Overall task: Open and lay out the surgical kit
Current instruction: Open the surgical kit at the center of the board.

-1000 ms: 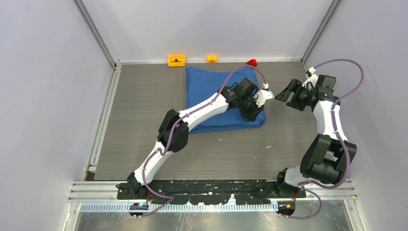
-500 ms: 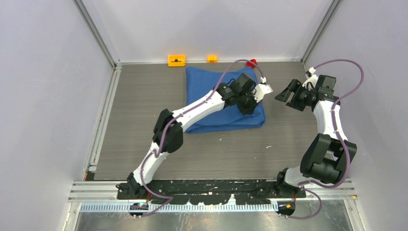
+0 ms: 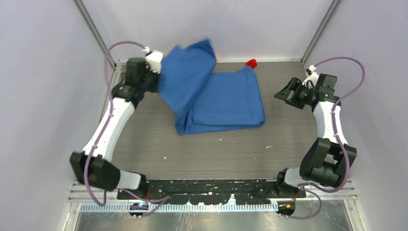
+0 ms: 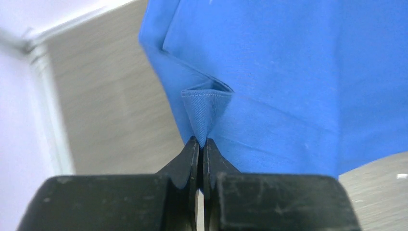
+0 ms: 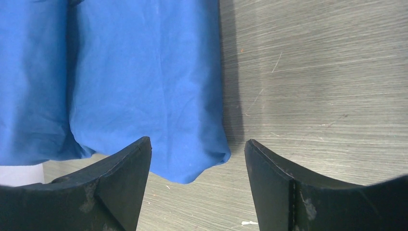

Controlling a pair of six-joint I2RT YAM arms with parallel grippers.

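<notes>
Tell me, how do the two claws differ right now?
The left gripper is shut, pinching a fold of the blue cloth; the right gripper is open and holds nothing. The left gripper sits at the far left corner of the table, holding a flap up; the right gripper hangs beside the cloth's right edge, apart from it. Both are black.
</notes>
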